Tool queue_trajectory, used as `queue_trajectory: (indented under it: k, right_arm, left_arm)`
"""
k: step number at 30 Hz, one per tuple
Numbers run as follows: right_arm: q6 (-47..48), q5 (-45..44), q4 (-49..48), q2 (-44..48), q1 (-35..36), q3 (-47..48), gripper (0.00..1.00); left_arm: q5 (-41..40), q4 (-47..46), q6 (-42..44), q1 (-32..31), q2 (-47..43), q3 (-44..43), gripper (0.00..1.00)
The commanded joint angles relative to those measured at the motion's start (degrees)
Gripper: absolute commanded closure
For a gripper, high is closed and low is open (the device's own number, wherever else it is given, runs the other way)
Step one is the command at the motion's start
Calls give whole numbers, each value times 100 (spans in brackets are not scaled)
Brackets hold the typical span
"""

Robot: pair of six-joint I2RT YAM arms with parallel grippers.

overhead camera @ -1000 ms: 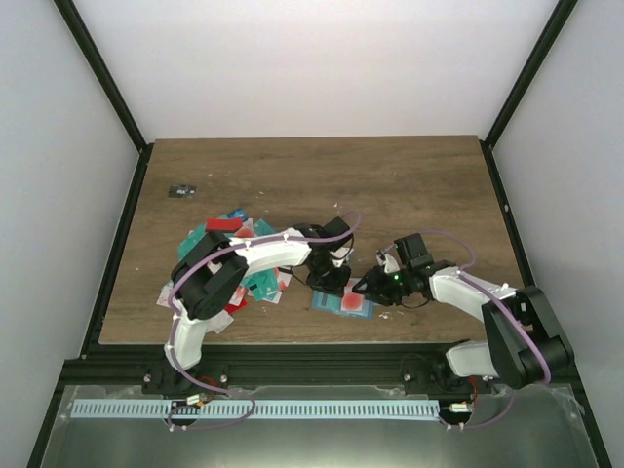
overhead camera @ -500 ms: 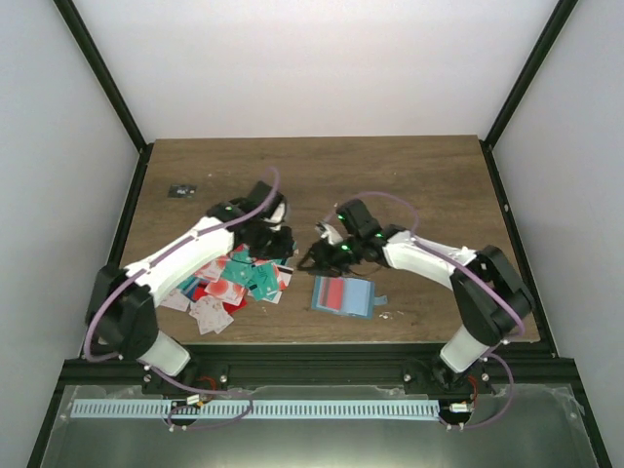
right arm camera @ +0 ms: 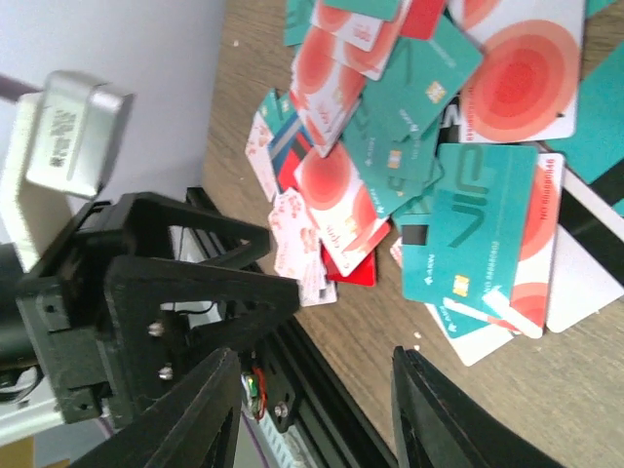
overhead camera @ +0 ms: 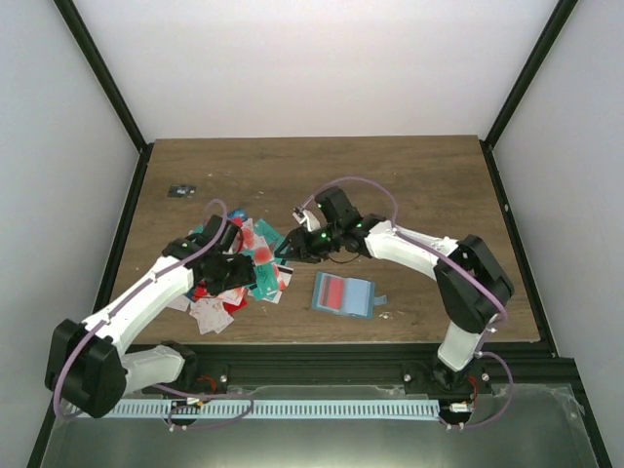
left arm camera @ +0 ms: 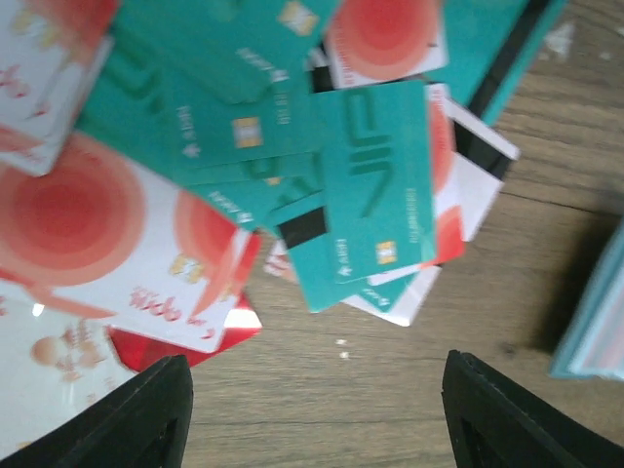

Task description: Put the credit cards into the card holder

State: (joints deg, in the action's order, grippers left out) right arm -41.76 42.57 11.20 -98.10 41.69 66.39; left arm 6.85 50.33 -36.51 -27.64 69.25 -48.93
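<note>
On the brown wood-grain table (overhead camera: pixel 409 185), a small dark object (overhead camera: pixel 181 190) lies far to the left, too small for us to name. Nearer, the credit cards (overhead camera: pixel 261 242) lie in a loose, overlapping heap: thin, glossy plastic rectangles with rounded corners, teal, red, and white with soft red discs. Some show a black stripe.

The left gripper (left arm camera: pixel 314 400) hangs over the near right edge of that heap. Its black fingers (left arm camera: pixel 146 419) stand wide apart with only bare wood between them. Just beyond them we see a teal card (left arm camera: pixel 375 195) with a gold chip, tilted on top of the others.

The right gripper (right arm camera: pixel 312 390) hovers at the heap's right edge. Its dark fingers (right arm camera: pixel 210 409) are also spread and hold nothing, and the same kind of teal chip card (right arm camera: pixel 483 214) lies past them.

To the right of the heap and apart from it, the card holder (overhead camera: pixel 343 293) lies flat and open on the table, a light teal rectangle with a red patch on its face and a small tab at its right side.
</note>
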Motion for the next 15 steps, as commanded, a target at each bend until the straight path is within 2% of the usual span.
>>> queue_trajectory:
  k: [1,4,8,11,15]
  right_arm:
    - [-71,-184,-62,-318,6,243,56]
    - [-107,-204,-102,-570,84,400,56]
    - [-211,-223,-179,-819,259,455,56]
    - [-345,-169,-400,-818,321,226,56]
    - [-356,-148,-530,-711,322,-78,56]
  left_arm:
    - [-278,52,-443,323,-393,376,27]
    - [-542,247,-771,611,-568,526,26]
    - [-990,599,-1170,1095,-922,747,13]
    - [-1036,559,-1433,1539,-1337,1055,1]
    - [-956,285,-1663,1922,-1560,1456,0]
